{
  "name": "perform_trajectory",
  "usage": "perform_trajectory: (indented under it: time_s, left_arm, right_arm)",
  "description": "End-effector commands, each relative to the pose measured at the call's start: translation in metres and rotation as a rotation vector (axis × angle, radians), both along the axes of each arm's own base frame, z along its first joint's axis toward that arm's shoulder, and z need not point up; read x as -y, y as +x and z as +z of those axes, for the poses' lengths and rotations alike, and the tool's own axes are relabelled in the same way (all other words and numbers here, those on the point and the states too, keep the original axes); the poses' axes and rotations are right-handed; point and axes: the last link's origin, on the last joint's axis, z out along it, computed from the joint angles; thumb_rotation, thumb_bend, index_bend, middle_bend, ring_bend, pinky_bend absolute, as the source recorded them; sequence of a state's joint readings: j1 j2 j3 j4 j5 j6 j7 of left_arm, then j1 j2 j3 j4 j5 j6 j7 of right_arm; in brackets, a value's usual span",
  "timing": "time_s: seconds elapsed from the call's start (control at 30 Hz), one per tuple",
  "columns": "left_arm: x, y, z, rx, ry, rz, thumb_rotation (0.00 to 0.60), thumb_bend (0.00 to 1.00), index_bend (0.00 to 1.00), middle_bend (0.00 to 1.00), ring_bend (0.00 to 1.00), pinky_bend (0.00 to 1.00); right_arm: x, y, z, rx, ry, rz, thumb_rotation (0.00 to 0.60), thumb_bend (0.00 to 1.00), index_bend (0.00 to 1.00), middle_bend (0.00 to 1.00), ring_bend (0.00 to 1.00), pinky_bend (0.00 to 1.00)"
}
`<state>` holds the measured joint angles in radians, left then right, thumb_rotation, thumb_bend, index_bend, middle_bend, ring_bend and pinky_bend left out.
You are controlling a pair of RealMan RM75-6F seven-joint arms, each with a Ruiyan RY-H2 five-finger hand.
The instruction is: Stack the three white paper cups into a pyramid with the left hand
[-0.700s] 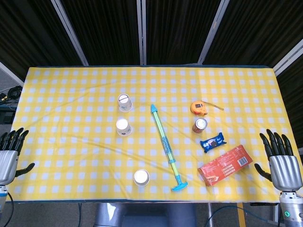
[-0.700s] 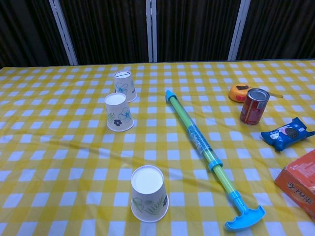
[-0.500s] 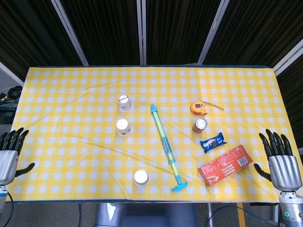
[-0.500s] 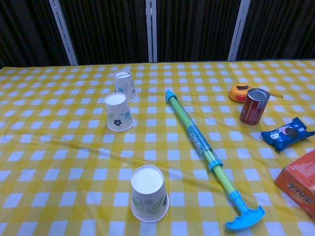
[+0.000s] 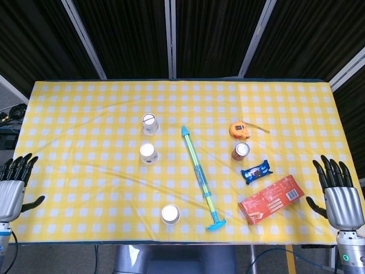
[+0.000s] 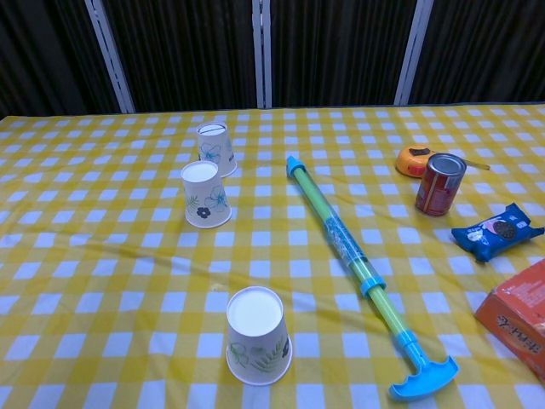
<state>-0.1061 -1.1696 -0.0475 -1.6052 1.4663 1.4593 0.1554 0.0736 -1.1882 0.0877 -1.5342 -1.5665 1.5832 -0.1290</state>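
While nothing held: left robot hand [image 5: 11, 185] spread, empty, at left tabletop [image 5: 85, 114] edge; right robot hand [image 5: 339, 191] spread, empty, at right edge. Three white flower-printed paper cups, all upside down for stacking: far cup [image 5: 150, 123], middle cup [image 5: 149, 153] just beside it, near cup [image 5: 170, 214] well apart. Blue-green plastic water pump [image 5: 201, 176] right of cups. Pyramid not yet started.
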Motion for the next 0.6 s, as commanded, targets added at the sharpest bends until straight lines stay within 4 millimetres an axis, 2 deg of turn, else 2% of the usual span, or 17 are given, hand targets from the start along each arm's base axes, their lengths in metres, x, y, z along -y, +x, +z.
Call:
perform_trajectory:
  time_s: [0.03,0.27,0.37,0.47,0.6]
  left_arm:
    - [-0.002,0.001,-0.001,-0.002,-0.003,-0.002,0.600,0.15,0.00,0.00,0.00,0.00]
    - [-0.036,0.020,-0.002,0.021,-0.033,-0.045,0.600,0.15,0.00,0.00,0.00,0.00]
    - [-0.064,0.035,-0.008,-0.003,-0.090,-0.070,0.600,0.17,0.01,0.00,0.00,0.00]
    - [-0.091,0.052,-0.019,-0.019,-0.178,-0.079,0.600,0.17,0.05,0.00,0.00,0.00]
    - [-0.116,0.068,-0.032,-0.016,-0.243,-0.088,0.600,0.18,0.13,0.00,0.00,0.00]
  right_arm:
    - [0.001,-0.001,0.001,0.002,0.000,-0.003,0.600,0.08,0.02,0.00,0.00,0.00]
    - [0.006,-0.006,-0.001,0.015,0.019,-0.027,0.600,0.08,0.03,0.00,0.00,0.00]
    - [0.007,-0.007,-0.001,0.013,0.019,-0.024,0.600,0.08,0.03,0.00,0.00,0.00]
    - [0.009,-0.009,0.000,0.012,0.012,-0.027,0.600,0.08,0.03,0.00,0.00,0.00]
    - [0.010,-0.011,0.001,0.024,0.015,-0.036,0.600,0.08,0.04,0.00,0.00,0.00]
